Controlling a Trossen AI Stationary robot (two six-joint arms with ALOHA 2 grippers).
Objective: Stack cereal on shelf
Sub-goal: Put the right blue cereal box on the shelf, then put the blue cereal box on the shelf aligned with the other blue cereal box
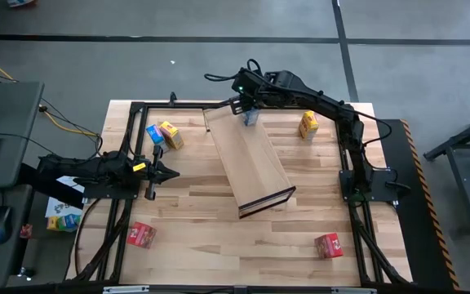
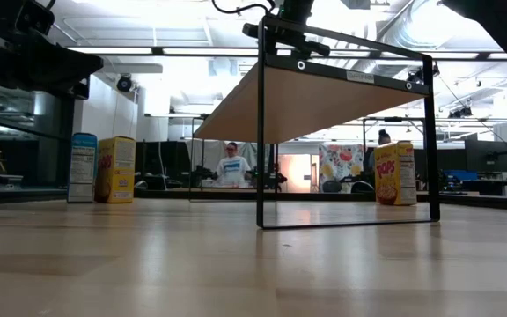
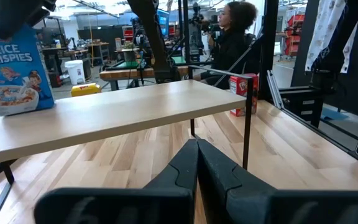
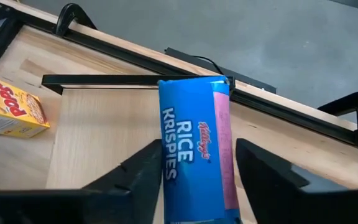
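The light striped wooden desk (image 1: 219,229) carries the shelf (image 1: 247,159), a tan board lying diagonally across its middle with a black frame lip at the near end. One blue box (image 1: 250,118) stands on the shelf's far end. Directly on the desk are a blue box (image 1: 154,135) touching a yellow box (image 1: 170,135) at far left, another yellow box (image 1: 308,124) at far right, and two red boxes (image 1: 141,235) (image 1: 328,245) near the front corners.

The shelf (image 1: 250,163) lies slantwise mid-table. One cereal box (image 1: 250,118) stands on its far end, between the right gripper's (image 1: 250,113) fingers. Two boxes (image 1: 163,135) stand together far left, another (image 1: 308,124) far right. One box (image 1: 141,235) lies near left, one (image 1: 328,245) near right. The left gripper (image 1: 172,172) waits left of the shelf.
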